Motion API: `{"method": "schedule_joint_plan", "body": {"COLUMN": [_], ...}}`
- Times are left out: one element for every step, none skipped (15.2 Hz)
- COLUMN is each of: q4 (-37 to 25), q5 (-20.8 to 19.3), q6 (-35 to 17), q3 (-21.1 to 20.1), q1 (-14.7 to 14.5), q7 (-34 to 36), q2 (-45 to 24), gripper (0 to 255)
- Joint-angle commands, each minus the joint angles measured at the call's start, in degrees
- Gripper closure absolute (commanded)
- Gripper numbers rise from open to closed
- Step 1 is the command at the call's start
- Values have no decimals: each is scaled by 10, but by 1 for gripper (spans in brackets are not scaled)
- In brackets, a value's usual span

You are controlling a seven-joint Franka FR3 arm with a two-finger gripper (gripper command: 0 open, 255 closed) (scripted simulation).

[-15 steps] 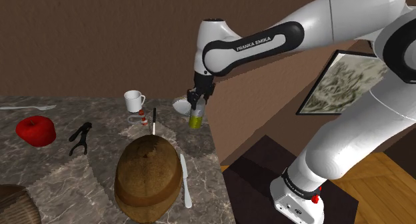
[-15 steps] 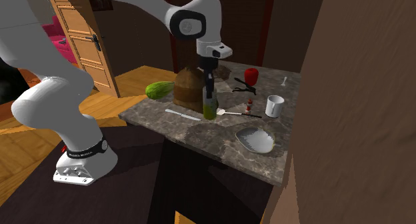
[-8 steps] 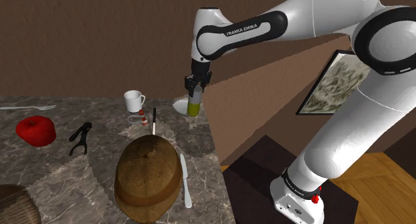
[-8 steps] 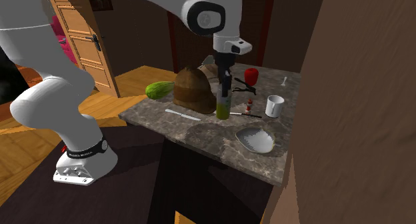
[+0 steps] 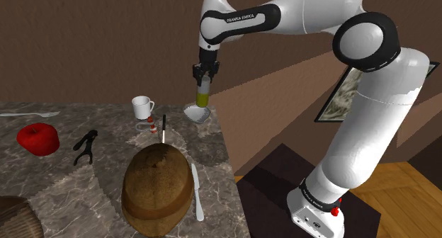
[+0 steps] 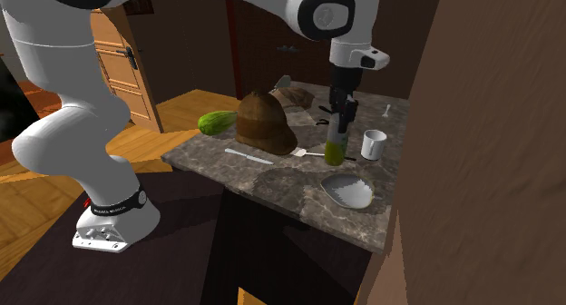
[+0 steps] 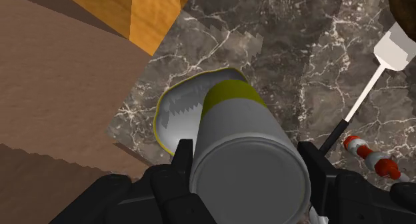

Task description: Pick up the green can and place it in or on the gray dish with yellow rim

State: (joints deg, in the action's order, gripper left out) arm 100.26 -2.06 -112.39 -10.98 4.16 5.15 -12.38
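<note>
Pinching the can (image 7: 243, 156) by its sides, the black fingers (image 7: 179, 164) hold it upright, off the counter (image 7: 293, 63), abv. the yellow-rimmed gray dish (image 7: 172, 119).

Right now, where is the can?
In the shoulder view, the can is held in the gripper, just above the dish at the table's right edge.

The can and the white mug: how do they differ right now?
The can is clasped in the gripper and hangs above the dish; the mug stands on the table. The can is grey and yellow-green, the mug white. The can is slim with no handle; the mug is squat with a handle. Both are upright.
</note>
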Motion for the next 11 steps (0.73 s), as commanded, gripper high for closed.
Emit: {"method": "schedule_joint_plan", "body": {"q4": [-66, -100, -135, -162, -156, -149, -143, -137, -131, -126, -120], "q5": [-6, -9, -11, -13, -14, -14, -14, -14, -15, -15, -15], "q6": [27, 40, 54, 65, 58, 50, 43, 36, 29, 22, 15], "q3": [5, 8, 10, 12, 12, 12, 12, 12, 13, 13, 13], "q1": [4, 5, 6, 7, 7, 7, 7, 8, 8, 8, 8], "q7": [-9, -14, -19, -22, -22, -22, -22, -22, -21, -21, -21], "q2": [-40, -60, -82, -98, -99, -100, -101, -102, -103, -105, -106], "gripper": [255, 255, 255, 255, 255, 255, 255, 255, 255, 255, 255]}}
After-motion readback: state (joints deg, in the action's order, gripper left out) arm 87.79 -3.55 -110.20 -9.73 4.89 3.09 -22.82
